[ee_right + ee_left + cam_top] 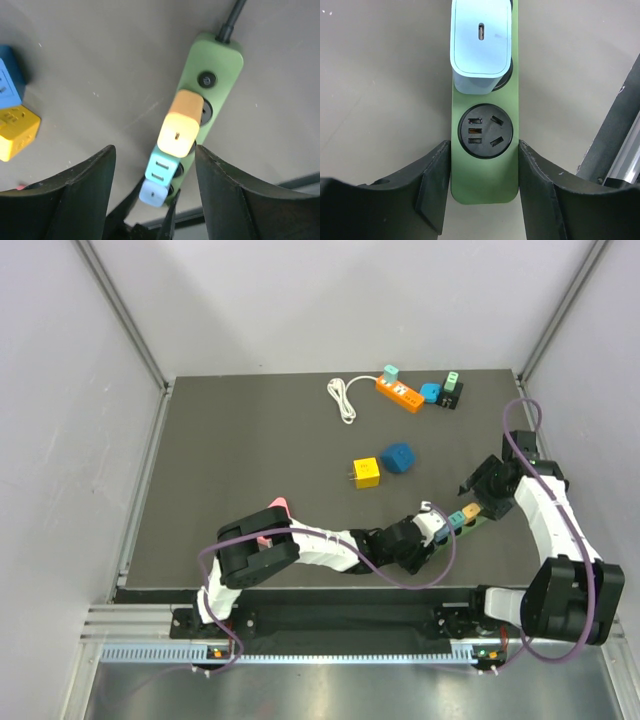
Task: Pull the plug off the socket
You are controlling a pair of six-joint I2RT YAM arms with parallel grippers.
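Note:
A green power strip (pixel 478 524) lies at the near right of the table. It carries three plugs in a row: pale white-blue (pixel 432 512), teal (pixel 455 517) and orange (pixel 470 509). My left gripper (pixel 430 533) is shut on the strip's free end (pixel 484 180), fingers (pixel 436 175) pressed to both sides, beside an empty socket (pixel 485 131) and the pale plug (pixel 481 45). My right gripper (pixel 478 490) is open above the strip. In the right wrist view its fingers (pixel 87 185) frame the teal plug (pixel 162 170) and pale plug (pixel 152 194), not touching; the orange plug lies mostly beyond their tips.
A yellow cube adapter (pixel 366 473) and a blue adapter (pixel 398 457) lie mid-table. An orange power strip (pixel 400 393) with several plugs and a white cord (pixel 343 400) sits at the back. A pink object (pixel 278 505) lies by the left arm. The right wall is close.

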